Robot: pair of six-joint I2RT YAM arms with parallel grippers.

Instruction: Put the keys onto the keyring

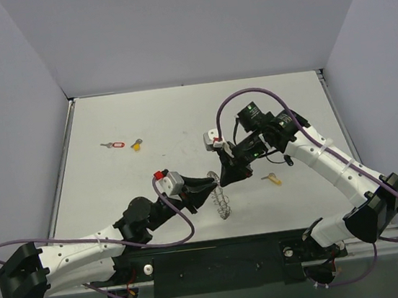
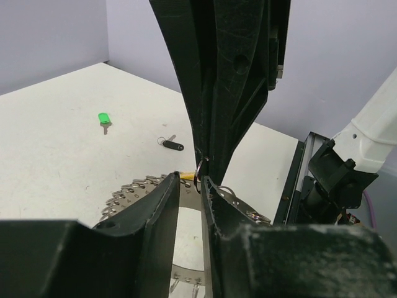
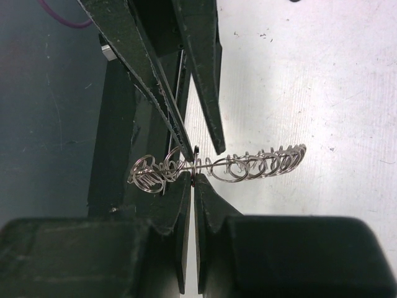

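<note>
Top view: the keyring hangs edge-on by the worktop's near edge, mid-width, long axis running near-to-far. My left gripper is just left of it, my right gripper at its far end. A yellow key lies just right of the keyring, nearer my right arm.

Left wrist: my fingers stand narrowly apart, with coil showing either side of the gap. I can't tell contact.

Right wrist: jaws pinched on the keyring's wire, which runs crosswise past the tips.

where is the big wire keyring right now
In the top view the silvery coiled-wire keyring is near the front centre of the white table, clamped in the shut right gripper, with the left gripper just left of it.
</note>
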